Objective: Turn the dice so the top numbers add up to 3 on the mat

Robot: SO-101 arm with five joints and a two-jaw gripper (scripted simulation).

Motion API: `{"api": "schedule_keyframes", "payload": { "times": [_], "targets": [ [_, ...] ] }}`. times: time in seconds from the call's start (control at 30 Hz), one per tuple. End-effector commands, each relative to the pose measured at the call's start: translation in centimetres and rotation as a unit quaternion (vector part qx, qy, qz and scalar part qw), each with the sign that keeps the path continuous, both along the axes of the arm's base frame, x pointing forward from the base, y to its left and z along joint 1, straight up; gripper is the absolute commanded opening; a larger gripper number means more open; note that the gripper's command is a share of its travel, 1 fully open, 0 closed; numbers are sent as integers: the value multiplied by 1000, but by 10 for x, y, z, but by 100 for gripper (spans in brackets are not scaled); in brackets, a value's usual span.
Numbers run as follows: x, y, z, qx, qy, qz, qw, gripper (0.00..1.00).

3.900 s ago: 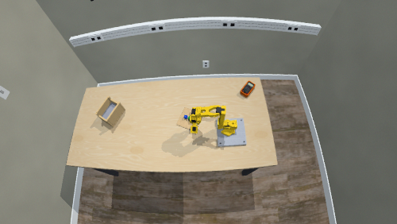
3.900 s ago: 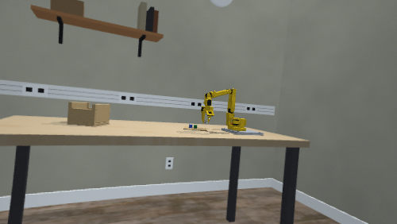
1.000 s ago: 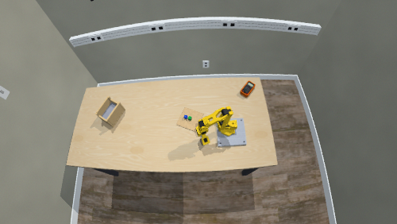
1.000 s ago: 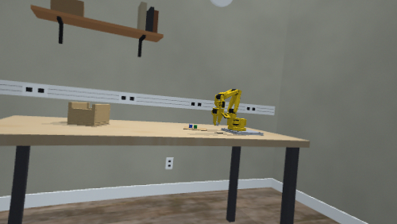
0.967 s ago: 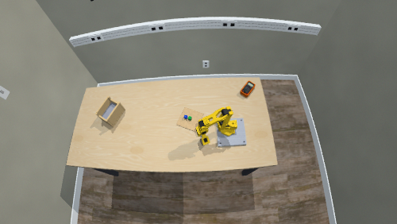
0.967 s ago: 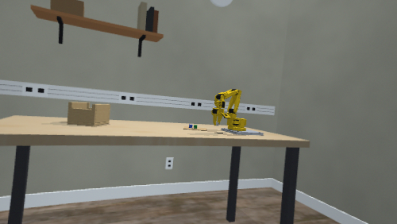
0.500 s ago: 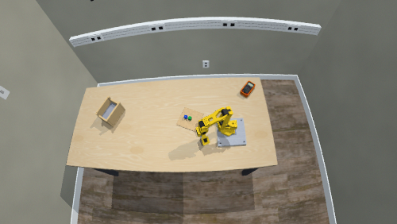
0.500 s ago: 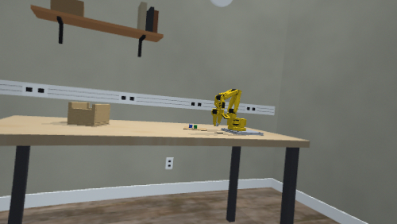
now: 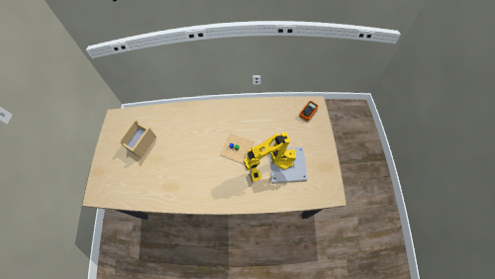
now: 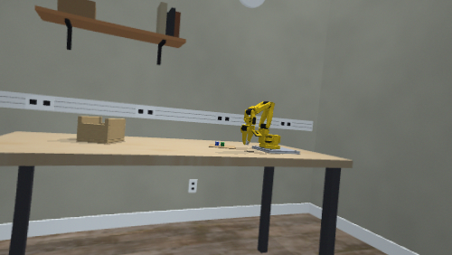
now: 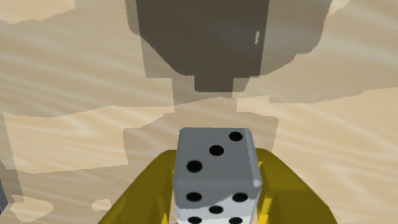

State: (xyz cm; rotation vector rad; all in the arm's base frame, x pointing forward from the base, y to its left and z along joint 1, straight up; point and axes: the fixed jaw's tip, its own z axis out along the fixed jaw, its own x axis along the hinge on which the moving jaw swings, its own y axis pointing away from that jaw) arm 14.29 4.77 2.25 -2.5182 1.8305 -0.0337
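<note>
My gripper (image 11: pixel 216 200) is shut on a white die (image 11: pixel 216 172) and holds it above the bare table top. In the wrist view the die's far face shows three pips and its near face shows five. A blue die (image 9: pixel 231 145) and a green die (image 9: pixel 237 146) sit side by side on the small tan mat (image 9: pixel 237 150); they also show in the exterior view, the blue die (image 10: pixel 217 144) and the green die (image 10: pixel 222 144). In the top view my gripper (image 9: pixel 254 174) is in front of the mat, off its edge. The pips on the blue and green dice are too small to read.
The arm's grey base plate (image 9: pixel 289 166) lies right of the mat. An open cardboard box (image 9: pixel 138 139) stands at the table's far left. An orange multimeter (image 9: pixel 309 110) lies at the back right corner.
</note>
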Motion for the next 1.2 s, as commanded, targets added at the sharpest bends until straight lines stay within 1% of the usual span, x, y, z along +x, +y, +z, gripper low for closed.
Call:
{"api": "schedule_keyframes", "payload": {
  "times": [0.0, 0.27, 0.53, 0.83, 1.17],
  "targets": [
    [-4, 0, -5, -3, 12, 8, 1000, 0],
    [-4, 0, -10, -3, 12, 8, 1000, 0],
    [-4, 0, -10, -3, 12, 8, 1000, 0],
    [-4, 0, -16, -3, 12, 8, 1000, 0],
    [-4, 0, -17, -3, 12, 8, 1000, 0]
  ]
}}
